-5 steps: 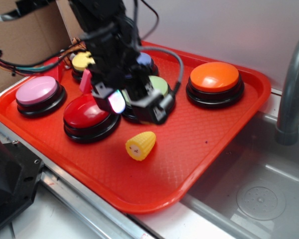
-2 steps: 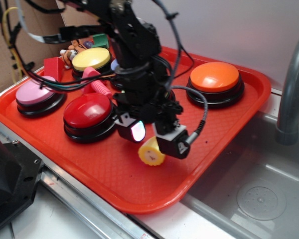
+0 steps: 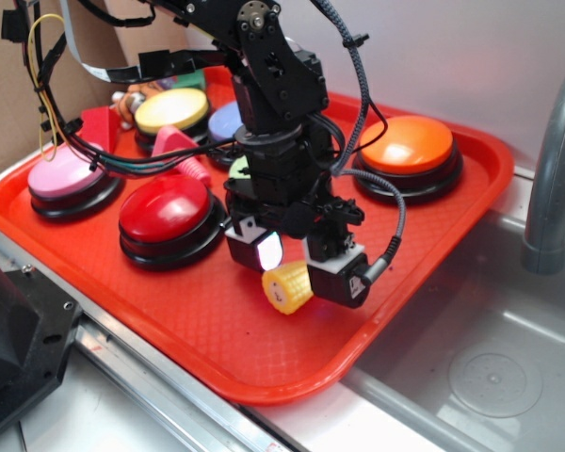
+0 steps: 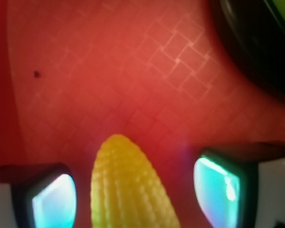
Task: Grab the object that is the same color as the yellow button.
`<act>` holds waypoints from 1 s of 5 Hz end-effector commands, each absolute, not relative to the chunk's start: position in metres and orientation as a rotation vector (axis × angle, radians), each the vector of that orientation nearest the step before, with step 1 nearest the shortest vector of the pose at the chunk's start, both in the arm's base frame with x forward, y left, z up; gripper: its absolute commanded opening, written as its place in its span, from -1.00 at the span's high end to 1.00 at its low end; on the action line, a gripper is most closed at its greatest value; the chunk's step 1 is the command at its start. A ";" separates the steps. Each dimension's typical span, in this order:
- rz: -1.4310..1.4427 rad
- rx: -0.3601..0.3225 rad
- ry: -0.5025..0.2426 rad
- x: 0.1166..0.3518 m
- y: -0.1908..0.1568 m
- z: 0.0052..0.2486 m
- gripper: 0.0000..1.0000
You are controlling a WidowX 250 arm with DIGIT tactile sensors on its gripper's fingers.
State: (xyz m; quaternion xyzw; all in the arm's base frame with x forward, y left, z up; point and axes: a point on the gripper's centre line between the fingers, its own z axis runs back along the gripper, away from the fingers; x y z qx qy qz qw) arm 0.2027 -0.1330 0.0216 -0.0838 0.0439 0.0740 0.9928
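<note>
"See the big red tray point(image 3: 433, 254)? The jaws point(image 3: 297, 273) are down low over it, with all the big buttons behind them."

"Which button matters?"

"The yellow button point(image 3: 172, 109), way behind the jaws and off to one side. The toy has to match it."

"And the toy?"

"That's the little corn point(image 3: 287, 286). It sits right between the two fingers point(image 3: 254, 252), pointing away from the wrist. The jaws are open, with a gap on both sides. They hold nothing yet."

"So what could go wrong?"

"I think the corn could pop out. It is round and gets thin at the tip, so a squeeze might push it forward like a wet soap bar. In the wrist view it sits closer to one finger too, so that side may bump it first and roll it."

"Anything else?"

"The light green button point(image 4: 275, 28) is just past the jaws. If the corn slides that way, it could bump it."
</note>
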 end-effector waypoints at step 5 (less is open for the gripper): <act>0.110 -0.031 -0.128 0.196 -0.108 0.159 1.00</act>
